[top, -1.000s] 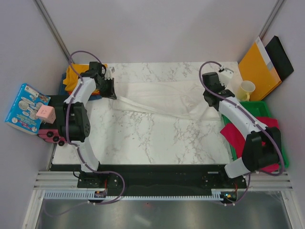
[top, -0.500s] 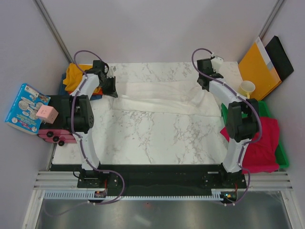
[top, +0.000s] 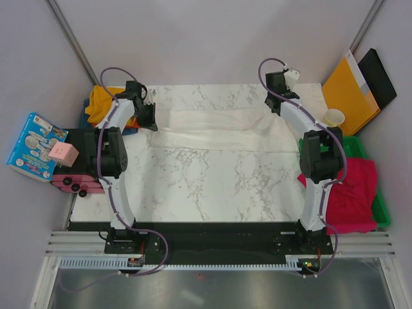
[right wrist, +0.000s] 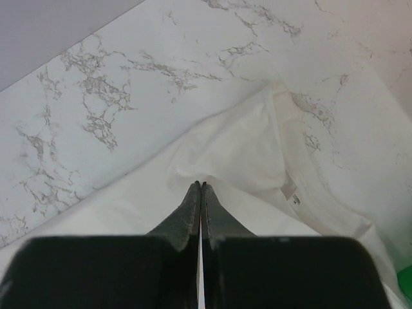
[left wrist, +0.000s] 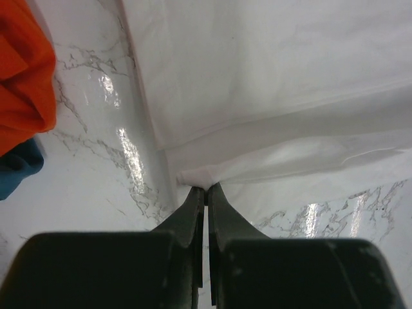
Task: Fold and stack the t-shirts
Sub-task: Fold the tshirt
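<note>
White t-shirt (top: 219,129): stretched along the table's (top: 212,183) far edge, each end pinched in the tightly closed left gripper (left wrist: 206,188) and right gripper (right wrist: 201,185), likely to flatten it for folding.

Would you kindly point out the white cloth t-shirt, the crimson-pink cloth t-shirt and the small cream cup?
white cloth t-shirt (top: 219,129): top external view, middle of the spread cloth.
crimson-pink cloth t-shirt (top: 357,193): top external view, its bare middle.
small cream cup (top: 333,118): top external view, its open mouth.

Marble table (top: 212,183), plain grey walls (top: 212,38)
</note>
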You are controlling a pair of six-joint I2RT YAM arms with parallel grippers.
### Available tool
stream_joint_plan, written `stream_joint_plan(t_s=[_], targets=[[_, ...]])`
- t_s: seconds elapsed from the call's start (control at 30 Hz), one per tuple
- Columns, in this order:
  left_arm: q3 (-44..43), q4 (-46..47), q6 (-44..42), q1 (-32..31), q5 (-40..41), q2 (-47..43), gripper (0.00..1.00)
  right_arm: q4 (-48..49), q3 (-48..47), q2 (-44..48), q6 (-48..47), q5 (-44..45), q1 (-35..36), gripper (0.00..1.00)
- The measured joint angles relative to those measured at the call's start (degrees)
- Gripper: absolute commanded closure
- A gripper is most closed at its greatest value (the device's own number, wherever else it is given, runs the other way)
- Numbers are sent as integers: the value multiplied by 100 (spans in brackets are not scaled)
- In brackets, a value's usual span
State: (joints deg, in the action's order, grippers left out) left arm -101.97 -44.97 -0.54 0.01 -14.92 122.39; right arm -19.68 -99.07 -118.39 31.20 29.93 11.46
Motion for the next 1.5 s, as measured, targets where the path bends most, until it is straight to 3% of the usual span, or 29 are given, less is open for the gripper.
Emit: stream_joint_plan(t_s=[0.37, 1.13, 1.23, 1.3, 1.33, 1.37, 1.43, 1.5], targets=[[81, 2, 0, 264, 138, 0, 98, 2, -17, -74, 2, -35, -343, 100], [-50, 0, 0, 264, 140, 367, 98, 39, -699, -850, -2, -184, -372, 100], [-166, 0, 0, 264, 140, 437, 93, 48, -850, -927, -2, -227, -372, 100], [-238, 4, 0, 264, 140, 461, 81, 50, -916, -975, -4, -280, -372, 86], [-251, 2, -7, 264, 142, 461, 76, 57, -935, -994, -7, -308, -372, 73], [-273, 0, 7, 264, 146, 461, 65, 63, -940, -1005, -4, -326, -372, 68], [-308, 24, 20, 264, 164, 461, 54, 85, -940, -1005, -61, -374, -369, 51], [-306, 76, 66, 264, 195, 444, 36, 166, -940, -1003, -81, -409, -365, 41]])
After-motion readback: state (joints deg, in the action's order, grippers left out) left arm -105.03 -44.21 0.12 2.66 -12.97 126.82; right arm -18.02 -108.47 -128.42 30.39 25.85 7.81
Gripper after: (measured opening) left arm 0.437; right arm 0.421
